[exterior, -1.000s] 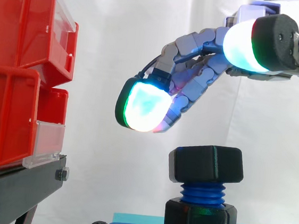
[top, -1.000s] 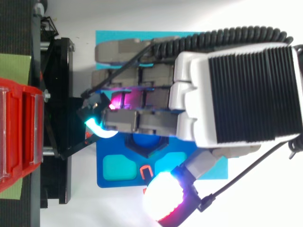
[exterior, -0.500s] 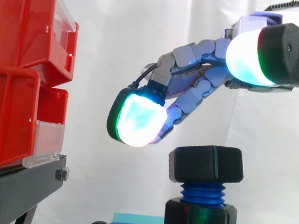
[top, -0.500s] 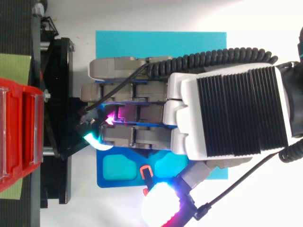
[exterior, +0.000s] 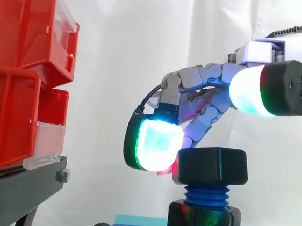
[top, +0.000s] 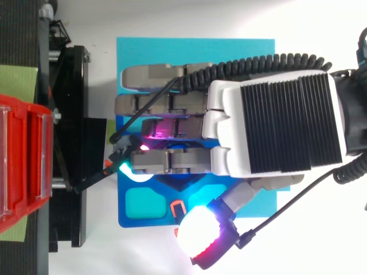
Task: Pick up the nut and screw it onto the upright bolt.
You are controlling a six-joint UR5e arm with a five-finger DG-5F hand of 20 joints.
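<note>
Far left, the red bins (exterior: 15, 66) sit stacked on the black stand (exterior: 13, 190), well apart from the work, nothing for me there. Moving right, my robot hand (top: 275, 129) reaches in from the right edge. Its fingers arch over and down, so the fingertips (exterior: 157, 145), glowing white and green, hang just left of the nut (exterior: 213, 165) at the nut's own height. There's a reddish glow where one pad meets the nut's left face, so I read that as contact or the next thing to it.

The nut sits on top of the upright bolt (exterior: 205, 194). Blue thread shows bare between the nut and the black hex (exterior: 202, 222) at the bolt's foot, and all of it stands on the blue plate (top: 129, 220). I'd say I'm at the screwing part, with plenty of thread left to run.

Further right and higher, my thumb (exterior: 249, 92) is lifted well clear of the nut. Fingers and thumb are apart, with nothing clamped. From above, the fingers lie across the nut, pointing toward the stand, with the thumb off to one side.

Here's what counts. The bolt's axis runs straight up, and the nut lies under my fingers, just right of their tips. I think the thumb must close onto the nut before any twist about that axis will bite. A push from the left alone would likely only lean on the bolt.
</note>
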